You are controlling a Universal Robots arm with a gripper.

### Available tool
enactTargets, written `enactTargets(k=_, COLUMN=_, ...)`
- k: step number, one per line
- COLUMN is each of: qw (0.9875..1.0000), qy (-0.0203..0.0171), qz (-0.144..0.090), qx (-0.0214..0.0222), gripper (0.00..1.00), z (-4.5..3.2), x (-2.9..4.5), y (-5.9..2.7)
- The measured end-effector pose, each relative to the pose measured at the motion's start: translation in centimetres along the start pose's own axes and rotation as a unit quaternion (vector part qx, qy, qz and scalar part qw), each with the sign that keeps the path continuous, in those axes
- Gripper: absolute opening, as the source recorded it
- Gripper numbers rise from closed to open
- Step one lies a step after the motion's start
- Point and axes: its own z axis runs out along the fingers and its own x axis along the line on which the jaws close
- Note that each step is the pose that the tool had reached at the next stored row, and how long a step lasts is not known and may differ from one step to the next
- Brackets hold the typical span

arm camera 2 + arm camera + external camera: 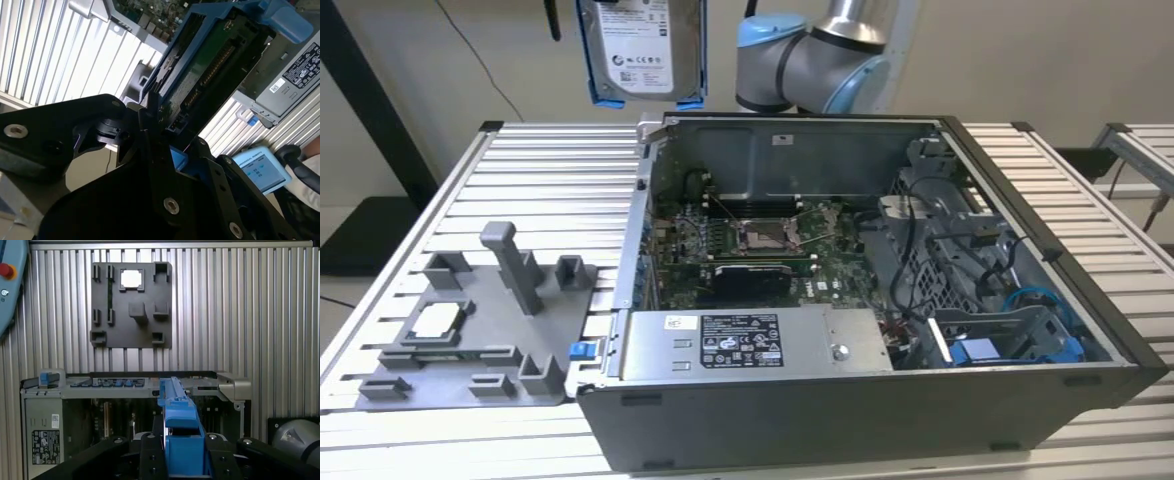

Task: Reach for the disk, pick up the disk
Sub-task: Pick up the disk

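Blue-framed and silver, the disk (640,45) is gripped edge-on in the claw (182,454), whose black fingers (150,457) are clamped on the blue frame from both sides. In the exterior view the disk is seen upright, label outward, high over the ribbed metal table (534,170). Directly beneath the claw the open computer case (854,420) is seen. Beyond the case a grey fixture plate (120,330) is laid flat, with a small square chip (131,278) seated in it.
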Motion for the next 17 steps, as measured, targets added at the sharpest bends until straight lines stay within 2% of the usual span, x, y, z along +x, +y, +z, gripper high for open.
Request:
enactTargets(k=12, qw=1.0000, qy=0.0000, qz=0.000, qx=-0.0001, gripper=0.00, z=-0.06, x=-0.08, y=-1.94)
enactTargets(k=17, qw=1.0000, qy=0.0000, qz=0.000, qx=-0.0001, gripper=0.00, z=-0.05, x=-0.08, y=-2.08)
